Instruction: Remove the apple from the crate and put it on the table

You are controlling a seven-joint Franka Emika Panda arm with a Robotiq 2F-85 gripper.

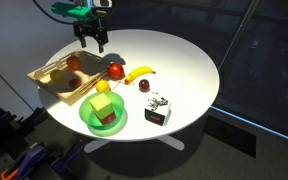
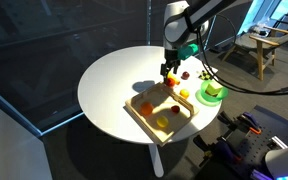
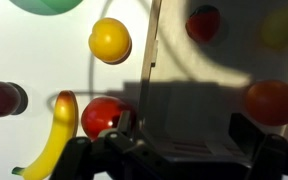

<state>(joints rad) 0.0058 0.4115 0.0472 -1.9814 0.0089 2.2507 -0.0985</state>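
Observation:
The bright-red apple [image 1: 115,71] lies on the white table [image 1: 174,60], just outside the light-wood crate [image 1: 64,96] and close beside the banana [image 1: 139,73]. In the wrist view the apple [image 3: 102,115] sits left of the crate wall [image 3: 149,50], under my left finger. My gripper [image 1: 92,46] hangs open and empty above the crate's edge next to the apple; it also shows in an exterior view [image 2: 170,68] and the wrist view [image 3: 184,140]. The crate [image 2: 142,122] still holds an orange fruit [image 3: 272,100], a smaller red fruit [image 3: 204,22] and a yellowish one.
A dark-maroon fruit [image 1: 144,87] lies by the banana. A green bowl [image 1: 88,120] with a brown block stands at the front, a yellow round fruit [image 1: 102,87] at its rim. A black and white object [image 1: 158,108] lies to its right.

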